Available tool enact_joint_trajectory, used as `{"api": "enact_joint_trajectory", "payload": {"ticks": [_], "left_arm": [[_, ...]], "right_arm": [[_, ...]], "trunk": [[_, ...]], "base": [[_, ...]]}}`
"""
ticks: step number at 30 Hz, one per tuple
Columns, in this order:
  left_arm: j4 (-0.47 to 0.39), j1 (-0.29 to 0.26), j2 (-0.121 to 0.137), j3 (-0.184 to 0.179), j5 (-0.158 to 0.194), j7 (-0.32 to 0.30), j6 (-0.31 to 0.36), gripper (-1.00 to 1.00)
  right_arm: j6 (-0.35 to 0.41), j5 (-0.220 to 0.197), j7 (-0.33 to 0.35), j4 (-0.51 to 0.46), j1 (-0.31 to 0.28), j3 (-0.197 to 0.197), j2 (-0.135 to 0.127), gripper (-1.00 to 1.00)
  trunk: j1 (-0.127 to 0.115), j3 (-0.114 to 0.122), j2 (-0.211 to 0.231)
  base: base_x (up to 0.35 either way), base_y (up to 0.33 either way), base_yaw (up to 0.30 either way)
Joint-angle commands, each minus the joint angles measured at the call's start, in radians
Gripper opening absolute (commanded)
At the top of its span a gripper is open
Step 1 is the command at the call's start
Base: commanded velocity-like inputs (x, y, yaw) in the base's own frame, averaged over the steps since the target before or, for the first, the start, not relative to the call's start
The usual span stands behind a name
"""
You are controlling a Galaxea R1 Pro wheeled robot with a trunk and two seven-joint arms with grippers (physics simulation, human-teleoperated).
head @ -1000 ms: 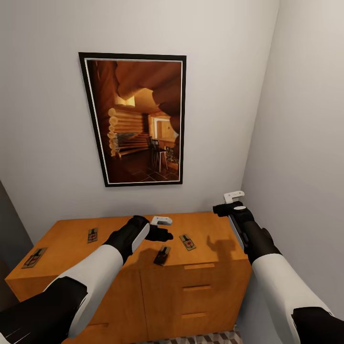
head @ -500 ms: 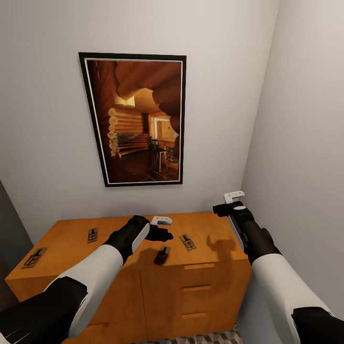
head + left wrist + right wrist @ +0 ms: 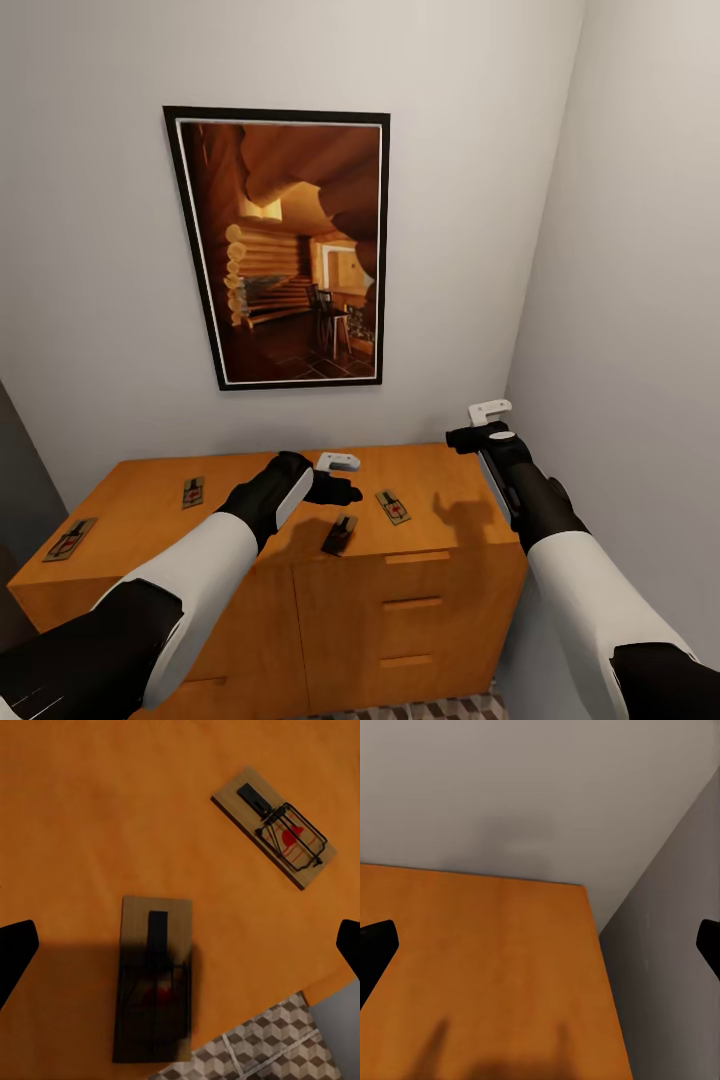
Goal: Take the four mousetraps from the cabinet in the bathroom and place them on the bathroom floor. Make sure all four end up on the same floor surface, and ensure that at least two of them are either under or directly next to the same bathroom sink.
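The left gripper (image 3: 335, 478), jaws spread, hovers over a small flat brown wooden mousetrap (image 3: 153, 977) at the orange-brown wooden cabinet (image 3: 420, 600) edge, probably lining up a pinch; the right gripper (image 3: 480, 420) waits spread, clear.

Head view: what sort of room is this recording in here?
Probably a narrow corner of a home, perhaps a bathroom nook, though no fixtures show. A framed cabin picture hangs above an orange-brown wooden cabinet carrying mousetraps, and a strip of cube-patterned tile floor shows below.
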Motion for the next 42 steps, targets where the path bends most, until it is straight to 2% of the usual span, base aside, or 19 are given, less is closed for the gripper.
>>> {"api": "enact_joint_trajectory", "payload": {"ticks": [1,24,42], "left_arm": [[0.0,-0.001,0.0,-0.001,0.004,0.002,0.004,1.0],[0.002,0.0,0.0,-0.001,0.001,0.007,0.003,1.0],[0.003,0.0,0.0,-0.002,0.001,0.007,0.004,1.0]], "right_arm": [[0.006,0.005,-0.001,-0.001,-0.001,0.002,0.0,1.0],[0.006,0.005,-0.002,-0.001,-0.001,0.002,0.0,1.0],[0.006,0.005,-0.003,-0.001,-0.001,0.002,0.0,1.0]], "trunk": [[0.001,-0.002,-0.002],[0.001,-0.002,-0.002],[0.07,-0.059,-0.128]], "base": [[0.0,0.0,0.0],[0.0,0.0,0.0],[0.0,0.0,0.0]]}}
